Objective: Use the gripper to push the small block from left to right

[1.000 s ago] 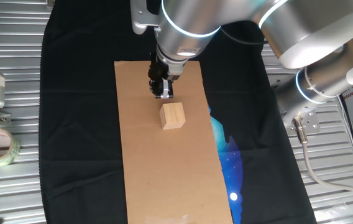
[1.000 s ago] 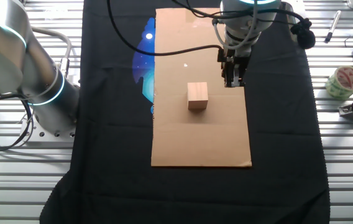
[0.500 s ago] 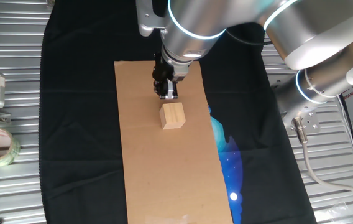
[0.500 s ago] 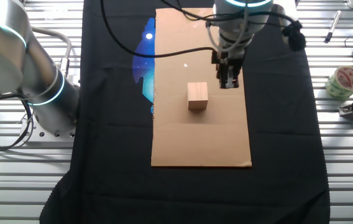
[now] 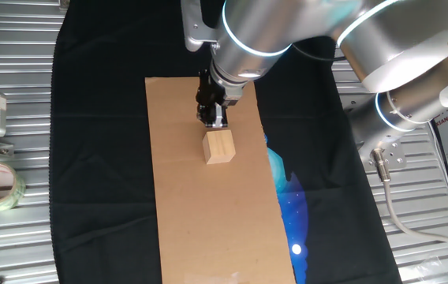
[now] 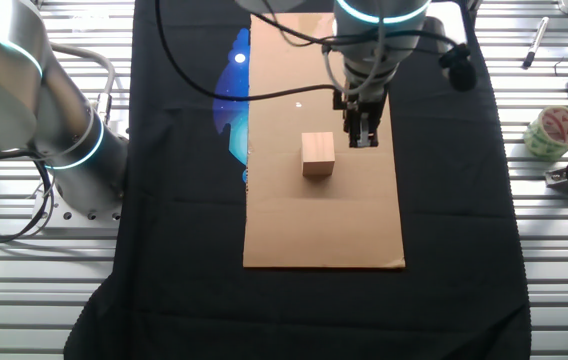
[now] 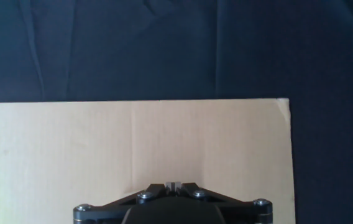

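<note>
Small pale wooden cube point(image 5: 219, 147) sitting square on brown cardboard sheet point(image 5: 200, 229). Narrow black hand point(image 5: 210, 118) hanging just beside it, fingers closed together, holding nothing. Hand view missing the cube.

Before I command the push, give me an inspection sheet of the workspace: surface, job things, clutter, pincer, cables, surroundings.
Surface: cardboard sheet lying flat on a black cloth over a slatted metal table.
Job's things: small block upright on the cardboard, near its middle.
Clutter: tape roll and a pen on the table, off the cloth.
Pincer: pincer shut, low over the cardboard beside the block; contact cannot be told.
Cables: black cable arcing over the cardboard's far end.
Surroundings: the silver arm's own base standing beside the cloth.
</note>
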